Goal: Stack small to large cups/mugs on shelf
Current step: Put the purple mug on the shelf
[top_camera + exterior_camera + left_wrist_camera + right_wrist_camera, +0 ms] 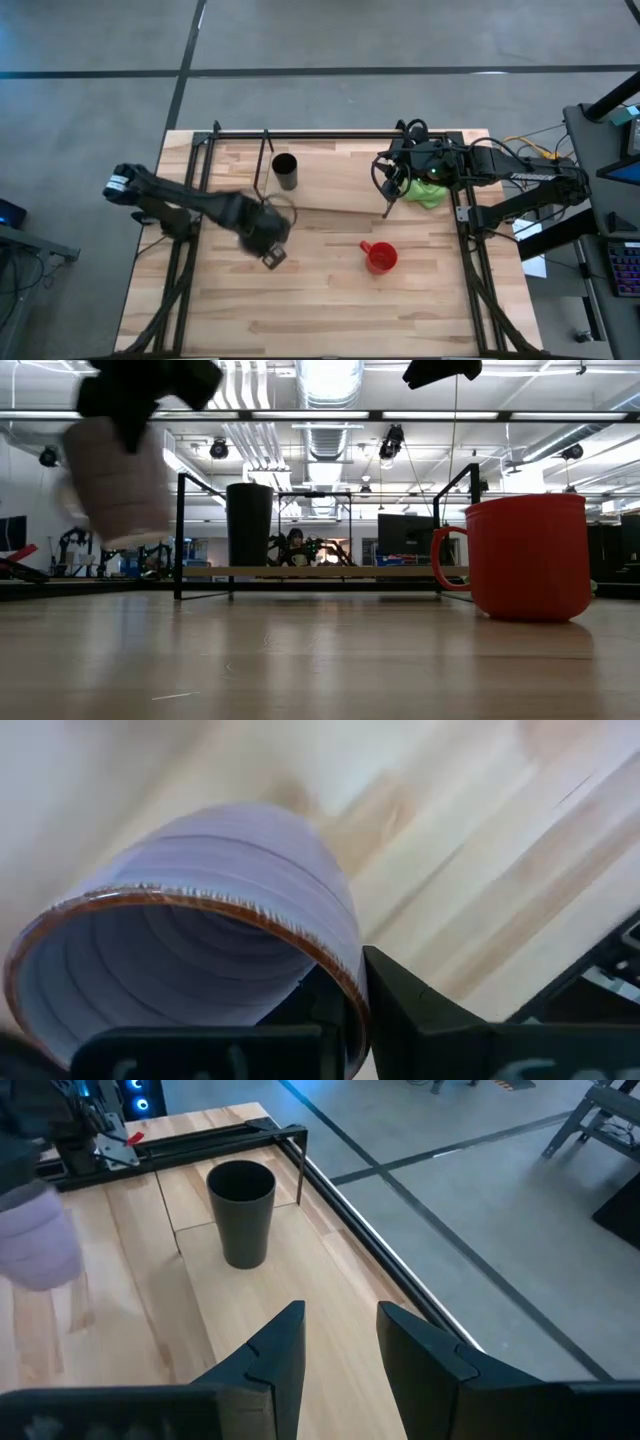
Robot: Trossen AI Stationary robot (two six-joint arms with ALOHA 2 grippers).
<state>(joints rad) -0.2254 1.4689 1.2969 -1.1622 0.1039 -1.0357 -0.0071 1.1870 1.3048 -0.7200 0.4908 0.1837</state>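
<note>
Clamping the pale purple cup (200, 920) in my left gripper (265, 232) above the table, I see the shelf's wooden board (330, 185) ahead beside the black cylindrical tumbler (285, 170); right gripper (340, 1345) waits parted.

It was an industrial lab or workshop: exposed ceiling ducts (325, 400) and strip lights, polished concrete floor (300, 35), monitors (405, 535) and other robot rigs behind.

the tumbler (285, 171) stands on the shelf (340, 195) at its left end; the mug (380, 257) sits on the table (330, 310) before the shelf, right of the lifted cup (277, 215).
</note>
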